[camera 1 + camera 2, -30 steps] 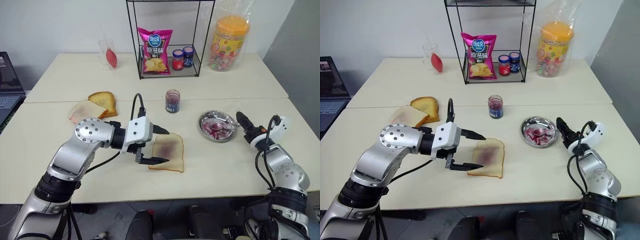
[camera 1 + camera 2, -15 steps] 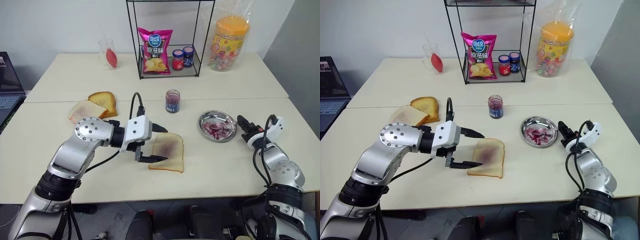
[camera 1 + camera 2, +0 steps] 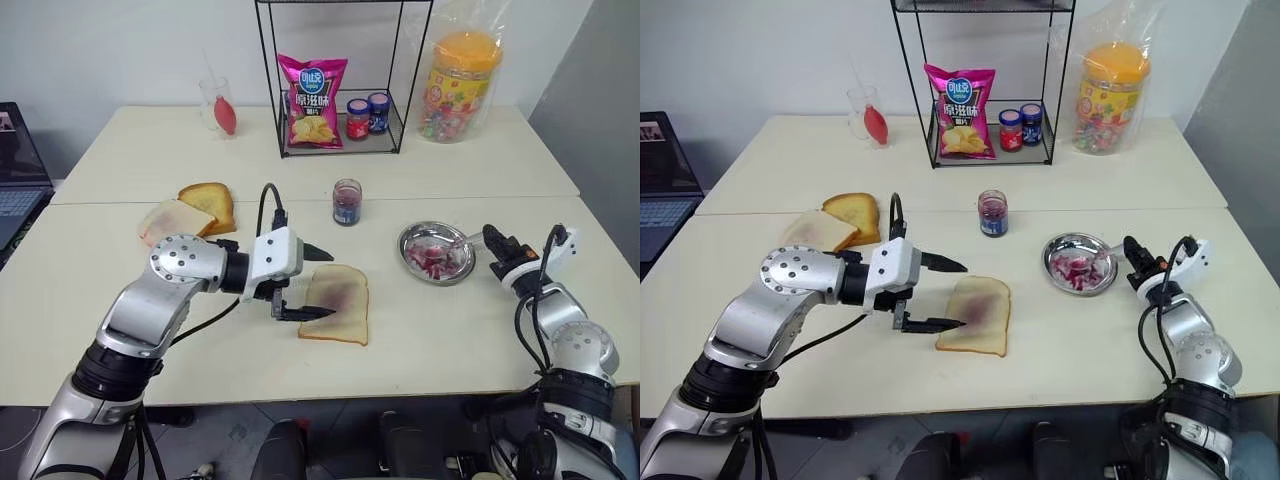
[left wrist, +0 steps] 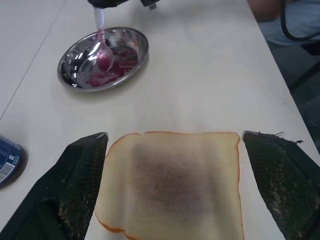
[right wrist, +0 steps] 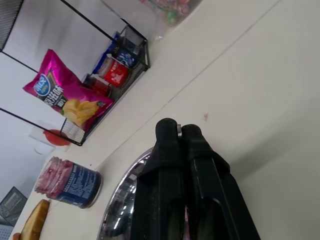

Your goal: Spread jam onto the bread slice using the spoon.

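The desk (image 3: 120, 150) is pale and wide, and I give every place from the bread slice (image 3: 336, 303), which lies flat near the front of the desk with a purple-red smudge in its middle. Far behind the bread slice stands a black wire rack (image 3: 340, 75) with a pink bag of chips (image 3: 311, 102) and two small jars (image 3: 367, 116) inside. To the right of the rack, far behind the bread slice, there is a big candy jar (image 3: 457, 85) with an orange lid.

The left pincer (image 3: 308, 282) is at the left edge of the bread slice. Its fingers are spread wide, one behind the slice's left edge and one in front of it, and they hold nothing.

To the right of the bread slice sits a round metal dish (image 3: 435, 252) with red smears of jam (image 3: 428, 255) in it. The right pincer (image 3: 491, 236) is just beyond the dish's right rim, and its fingers are pressed together on the handle of the spoon (image 4: 101, 46). The spoon's bowl lies in the dish, in the jam.

Behind the bread slice stands a small jam jar (image 3: 346, 202). Two other slices (image 3: 190, 212) lie to the left of it and further back.
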{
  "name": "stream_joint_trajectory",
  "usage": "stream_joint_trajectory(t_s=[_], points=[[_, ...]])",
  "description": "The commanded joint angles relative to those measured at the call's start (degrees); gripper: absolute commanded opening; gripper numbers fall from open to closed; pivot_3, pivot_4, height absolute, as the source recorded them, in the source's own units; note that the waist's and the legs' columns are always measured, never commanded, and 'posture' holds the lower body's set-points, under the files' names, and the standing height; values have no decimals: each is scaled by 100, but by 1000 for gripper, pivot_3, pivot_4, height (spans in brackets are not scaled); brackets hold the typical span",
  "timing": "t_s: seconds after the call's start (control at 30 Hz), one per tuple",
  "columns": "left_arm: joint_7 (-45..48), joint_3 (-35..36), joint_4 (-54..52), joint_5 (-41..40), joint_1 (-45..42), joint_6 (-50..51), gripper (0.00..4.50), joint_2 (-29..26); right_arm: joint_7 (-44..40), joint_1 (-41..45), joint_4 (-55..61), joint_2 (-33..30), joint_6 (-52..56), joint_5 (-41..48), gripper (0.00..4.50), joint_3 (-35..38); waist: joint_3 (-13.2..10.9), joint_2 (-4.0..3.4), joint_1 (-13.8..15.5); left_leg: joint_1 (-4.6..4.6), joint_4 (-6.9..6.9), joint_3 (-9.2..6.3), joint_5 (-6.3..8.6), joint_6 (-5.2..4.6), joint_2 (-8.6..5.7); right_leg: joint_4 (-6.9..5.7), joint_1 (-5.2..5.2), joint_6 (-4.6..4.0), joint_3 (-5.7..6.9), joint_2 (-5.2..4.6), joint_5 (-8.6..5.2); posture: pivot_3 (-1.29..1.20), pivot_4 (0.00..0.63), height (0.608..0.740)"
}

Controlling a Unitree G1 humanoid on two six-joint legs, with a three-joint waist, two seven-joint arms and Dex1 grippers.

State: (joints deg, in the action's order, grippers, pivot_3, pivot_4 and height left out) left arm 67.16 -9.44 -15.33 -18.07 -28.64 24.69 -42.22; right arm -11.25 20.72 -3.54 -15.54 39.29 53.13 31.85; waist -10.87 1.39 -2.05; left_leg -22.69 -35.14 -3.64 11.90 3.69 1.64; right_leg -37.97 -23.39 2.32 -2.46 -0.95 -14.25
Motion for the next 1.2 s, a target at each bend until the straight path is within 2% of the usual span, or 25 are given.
stream_joint_trajectory(t_s=[0.03,0.13,0.3,0.43,0.5,0.67,0.9,1.2], points=[[-269,369,-254,-275,30,278,4500,18,189,111,768,-126,103,482,36,186,0,0,0,0,0,0,0,0,0,0,-1,1,-1,0,1,0,150,740],[-721,626,-165,-321,24,476,4500,142,609,463,1249,-75,306,806,36,30,-1,-1,-30,2,0,1,0,0,0,-3,-1,1,-2,0,1,0,150,740],[-1168,749,-89,-315,-46,654,4500,328,936,920,1393,-22,366,882,36,-260,-3,-6,-76,1,0,-1,0,0,2,-3,-3,4,-1,2,3,0,150,740],[-1885,980,172,-43,-64,639,4500,475,877,2450,724,131,153,132,36,-1167,-9,-15,-132,-11,-2,9,0,0,0,-2,-17,12,-11,2,9,0,150,740],[-2170,1047,236,73,-67,586,4500,525,826,2927,234,185,61,-247,36,-1446,-10,-16,-179,-9,-3,24,-1,-1,3,-10,-29,12,-23,3,16,0,150,740],[-2453,1212,197,-12,-2,809,4500,546,68,3666,-889,46,-424,-1260,36,-2199,-3,-4,-80,-21,14,4,1,-2,13,-3,-34,-1,-4,16,7,0,150,740],[-2596,1447,-11,-200,167,1211,4500,504,-928,4098,-2085,50,-1642,-2628,36,-3045,-3,-4,-64,-62,11,22,1,-1,-2,0,-76,-19,-12,-6,25,0,150,740],[-2627,1544,-203,-391,297,1576,4500,442,-1497,4554,-3255,387,-2334,-3233,36,-3109,-3,-4,-119,-54,10,20,1,-1,2,-10,-76,-20,-12,-2,25,0,150,740]])
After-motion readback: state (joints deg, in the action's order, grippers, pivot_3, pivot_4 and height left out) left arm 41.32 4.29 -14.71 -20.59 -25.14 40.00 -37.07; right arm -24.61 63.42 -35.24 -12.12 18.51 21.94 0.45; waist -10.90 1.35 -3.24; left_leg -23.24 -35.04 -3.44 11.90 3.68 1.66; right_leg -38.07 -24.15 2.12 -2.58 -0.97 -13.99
